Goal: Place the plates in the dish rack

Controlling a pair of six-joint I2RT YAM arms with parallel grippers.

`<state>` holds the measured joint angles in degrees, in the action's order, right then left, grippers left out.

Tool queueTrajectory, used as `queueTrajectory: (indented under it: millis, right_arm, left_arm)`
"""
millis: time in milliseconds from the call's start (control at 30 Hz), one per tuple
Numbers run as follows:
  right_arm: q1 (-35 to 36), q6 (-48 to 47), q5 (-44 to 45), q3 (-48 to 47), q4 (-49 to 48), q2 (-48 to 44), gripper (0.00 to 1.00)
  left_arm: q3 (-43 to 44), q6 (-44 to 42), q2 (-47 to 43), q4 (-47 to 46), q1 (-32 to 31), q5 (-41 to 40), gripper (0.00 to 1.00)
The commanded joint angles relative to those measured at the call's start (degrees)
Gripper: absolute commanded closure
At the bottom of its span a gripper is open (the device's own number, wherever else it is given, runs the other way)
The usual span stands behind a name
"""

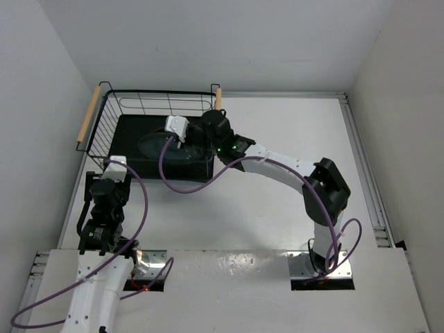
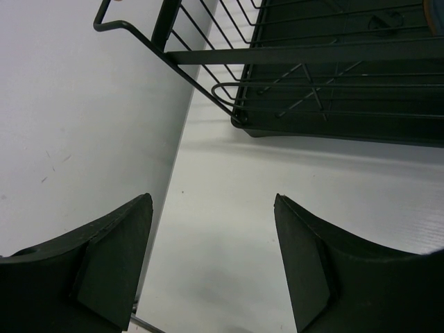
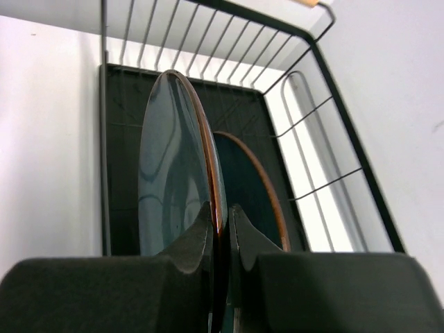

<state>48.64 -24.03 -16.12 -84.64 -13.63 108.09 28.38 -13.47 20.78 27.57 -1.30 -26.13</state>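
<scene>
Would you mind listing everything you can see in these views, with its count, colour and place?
dish rack: one, black wire with a black base tray, far left of the table.
wooden handles: two, light wood, one at each end of the rack.
plates: two, dark teal-blue; one held upright inside the rack, the other just beside it in the rack.
table: one, white, under everything.
cables: two, purple, one along each arm.
left gripper: one, black, open, over bare table on the near side of the rack.
right gripper: one, black, shut on the edge of the upright plate.
</scene>
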Motion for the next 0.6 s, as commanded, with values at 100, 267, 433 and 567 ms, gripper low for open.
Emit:
queueTrajectory:
  millis: [100, 267, 433, 567]
  right_arm:
    - [0.2, -2.5, 1.4, -2.7, -13.6, -3.1, 1.0]
    - [0.2, 0.4, 1.4, -1.1, -13.8, -3.2, 1.0]
    - [0.2, 4.3, 0.8, 0.4, -13.9, -3.6, 1.0]
    - [0.6, 4.9, 0.7, 1.1, -13.7, -3.2, 1.0]
  left_arm:
    - [-0.2, -0.2, -0.6, -1.9, 0.8, 0.4, 0.23]
    - [-0.2, -0.2, -0.6, -1.9, 0.8, 0.4, 0.23]
    - [-0.2, -0.2, -0.6, -1.9, 0.8, 0.4, 0.23]
    - [-0.2, -0.2, -0.6, -1.9, 0.8, 0.4, 0.23]
